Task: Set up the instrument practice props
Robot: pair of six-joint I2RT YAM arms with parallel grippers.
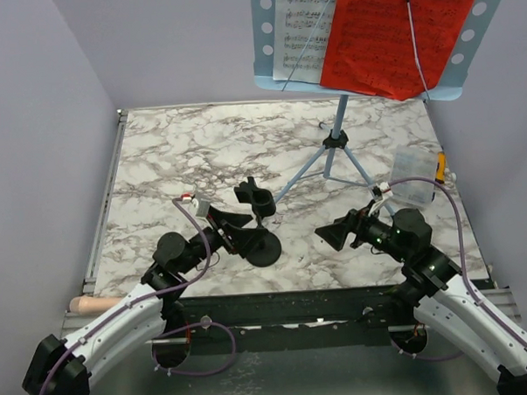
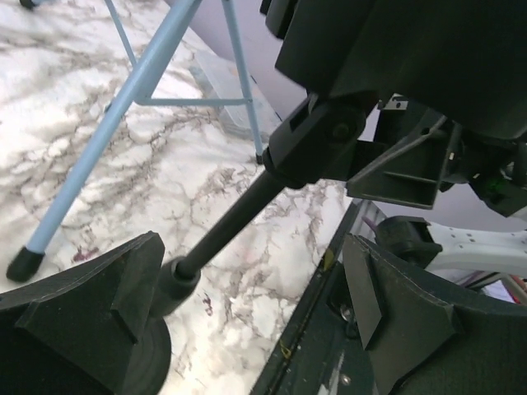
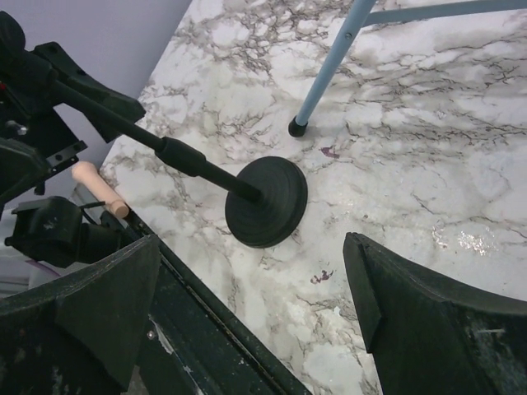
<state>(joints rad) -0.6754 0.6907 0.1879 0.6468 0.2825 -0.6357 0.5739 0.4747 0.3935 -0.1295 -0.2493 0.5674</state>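
I'm seeing music stand [image 1: 335, 142] standing far side, white sheet music [image 1: 296, 30] and red sheet [image 1: 388, 35] resting on it. Mic stand [image 1: 264, 246] upright, left gripper [image 1: 233, 231] gaping wide around its pole. Right gripper [image 1: 333, 234] wide, empty. Microphone [image 1: 89, 303] lying off near-left table [image 1: 200, 148] edge, awaiting mounting.

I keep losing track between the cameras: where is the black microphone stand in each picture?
Top external: microphone stand stands lower centre.
Left wrist: microphone stand's pole runs diagonally through the centre.
Right wrist: its round base sits centre-left.
Shared landmark: the light blue tripod leg.
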